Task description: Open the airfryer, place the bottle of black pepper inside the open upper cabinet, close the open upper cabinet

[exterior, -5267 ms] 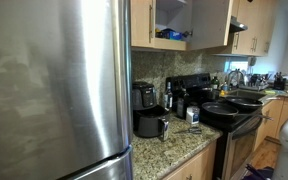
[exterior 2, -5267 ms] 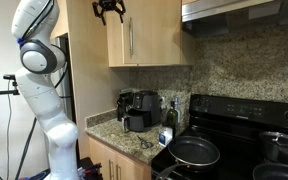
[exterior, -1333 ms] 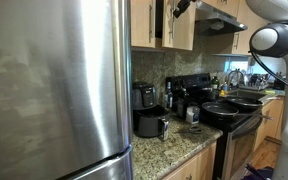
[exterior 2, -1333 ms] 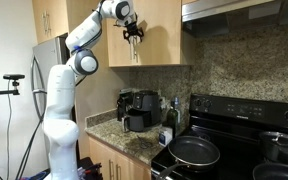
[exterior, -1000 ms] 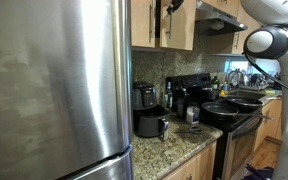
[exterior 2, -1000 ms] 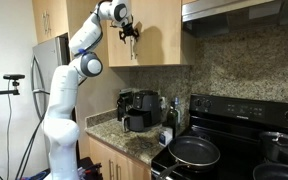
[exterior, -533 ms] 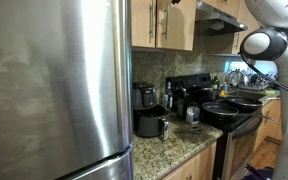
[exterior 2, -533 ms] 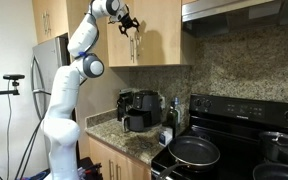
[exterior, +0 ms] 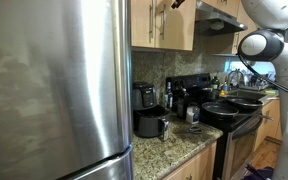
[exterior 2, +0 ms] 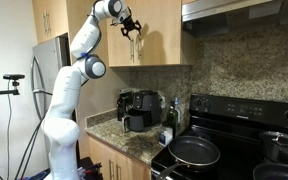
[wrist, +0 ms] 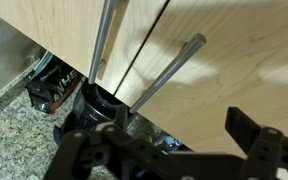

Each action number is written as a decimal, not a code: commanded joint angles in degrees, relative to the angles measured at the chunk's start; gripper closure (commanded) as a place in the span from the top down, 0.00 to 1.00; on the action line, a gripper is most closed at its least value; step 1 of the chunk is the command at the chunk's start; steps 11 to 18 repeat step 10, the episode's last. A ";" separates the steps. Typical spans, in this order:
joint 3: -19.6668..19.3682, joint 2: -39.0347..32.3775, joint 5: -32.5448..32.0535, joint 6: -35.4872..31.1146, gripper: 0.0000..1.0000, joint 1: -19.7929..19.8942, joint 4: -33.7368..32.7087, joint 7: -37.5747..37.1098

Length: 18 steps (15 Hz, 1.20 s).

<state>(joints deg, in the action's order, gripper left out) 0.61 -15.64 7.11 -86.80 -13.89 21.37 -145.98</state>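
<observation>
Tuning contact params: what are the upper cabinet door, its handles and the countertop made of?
Upper cabinet door: light wood or veneer, satin; grain streaks show. Handles: probably brushed metal; grey bars with sheen. Countertop: speckled stone, likely polished granite.

No legible text (anywhere, really)

Upper cabinet (exterior 2: 156, 40) closed; airfryer (exterior 2: 134, 106) drawer out

Honey-wood upper cabinet (exterior 2: 164, 40), black airfryer (exterior 2: 136, 106)
</observation>
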 commanded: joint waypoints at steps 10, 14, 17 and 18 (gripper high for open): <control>-1.24 -5.91 3.36 0.25 1.00 2.88 1.23 -3.31; -1.24 -5.91 3.36 0.25 1.00 2.88 1.23 -3.31; -1.24 -5.91 3.36 0.25 1.00 2.88 1.23 -3.31; -1.24 -5.91 3.36 0.25 1.00 2.88 1.23 -3.31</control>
